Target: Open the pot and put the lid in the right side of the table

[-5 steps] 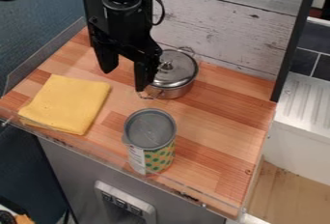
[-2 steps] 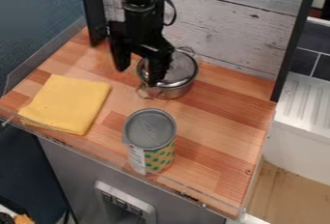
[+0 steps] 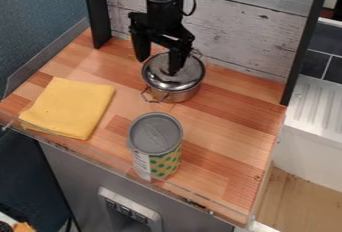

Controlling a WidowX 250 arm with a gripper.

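Clock read over the tabletop, 12 at the far wall. Nearest, at about 6-7, a grey front panel with a button strip (image 3: 123, 210) sat below the table's near edge. Next in, at 6, a tin can (image 3: 155, 135) stood upright on the wood-plank tabletop (image 3: 220, 118), grey top up, green-dotted yellow label on its side. At 9, a folded yellow cloth (image 3: 70, 107) lay flat, well apart from the can. At 3, past the table edge, was a white ribbed drainboard (image 3: 314, 107).

Farther back, between 12 and 1, stood the small steel pot (image 3: 175, 95), wire handles at its own 7 and 1. Its domed metal lid (image 3: 192, 76) was on, seated on the rim.

Black gripper (image 3: 158, 67) hung from the 12 side, fingers spread, nothing pinched. Lid's middle lay at roughly 4 from the fingertip gap. One finger (image 3: 176, 62) came in front of the lid's middle, hiding the knob; touch or no touch, couldn't tell. The other was at the pot's 10. Farthest, at 12, a whitewashed plank wall (image 3: 247, 41) ran between black posts (image 3: 307, 41) at 11 and 2.
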